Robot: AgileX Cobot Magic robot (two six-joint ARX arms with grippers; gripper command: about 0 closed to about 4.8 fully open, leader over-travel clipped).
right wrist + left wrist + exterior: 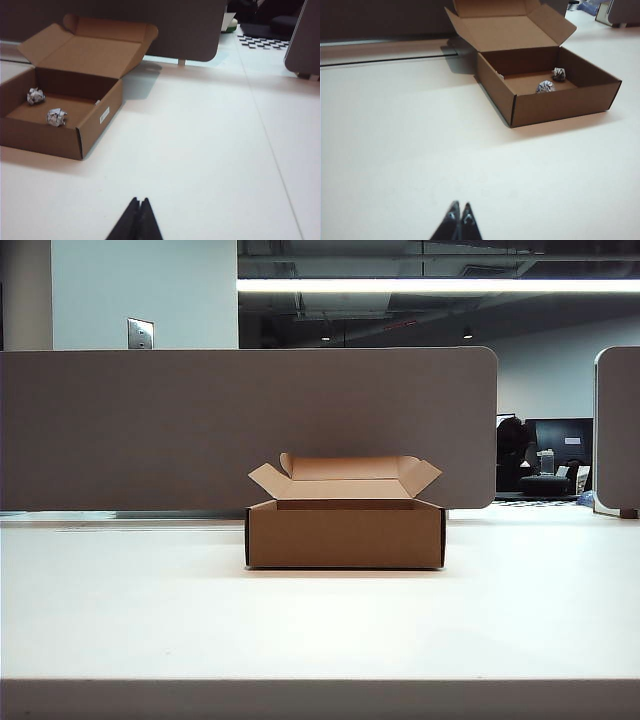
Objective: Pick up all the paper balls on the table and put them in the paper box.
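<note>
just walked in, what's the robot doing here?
It's clearing paper balls off the table into the paper box. Two balls lie inside the open box; a third isn't clearly visible, and no balls show on the table. Both arms are away from the box: left gripper and right gripper are shut, empty, above bare tabletop.

Neither arm shows up in the exterior view at all, so the wrist cameras are all there is to go on. The left gripper (459, 215) has its two dark fingertips pressed together into a point, nothing between them, hanging well above the surface. The right gripper (139, 212) looks the same: tips closed tight against each other, holding nothing, well above the table and aimed forward. Only the fingertips are visible on both.
</note>
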